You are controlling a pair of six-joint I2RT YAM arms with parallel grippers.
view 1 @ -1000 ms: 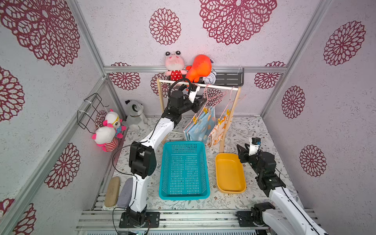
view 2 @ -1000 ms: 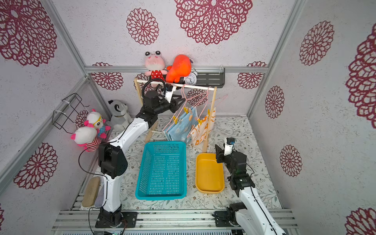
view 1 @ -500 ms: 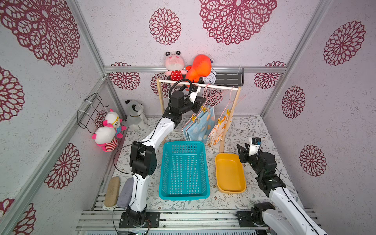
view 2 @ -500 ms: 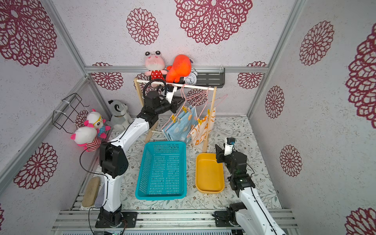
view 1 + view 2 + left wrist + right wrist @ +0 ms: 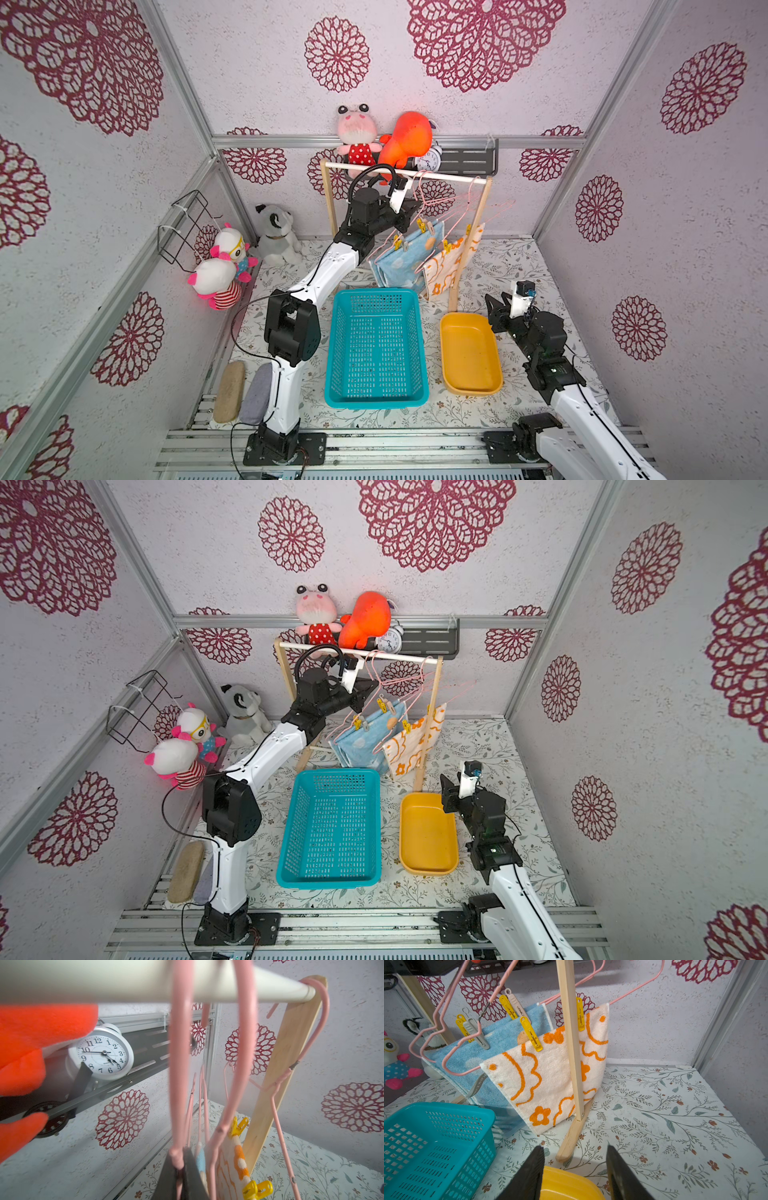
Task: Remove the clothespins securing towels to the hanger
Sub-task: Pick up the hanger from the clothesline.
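Currently a pink hanger (image 5: 178, 1064) is pinched by the left gripper (image 5: 179, 1159) below the rail (image 5: 83, 978); the right gripper (image 5: 574, 1149) is spread. Clothespins (image 5: 531, 1034) on towels (image 5: 550, 1076) further below could be swung away if jerked.

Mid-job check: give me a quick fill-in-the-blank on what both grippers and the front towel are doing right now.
The left gripper is shut on a pink wire ____.
The right gripper has its fingers ____, holding nothing.
Two ____ plastic clothespins pin the white towel with orange prints.
Missing words: hanger; open; yellow.
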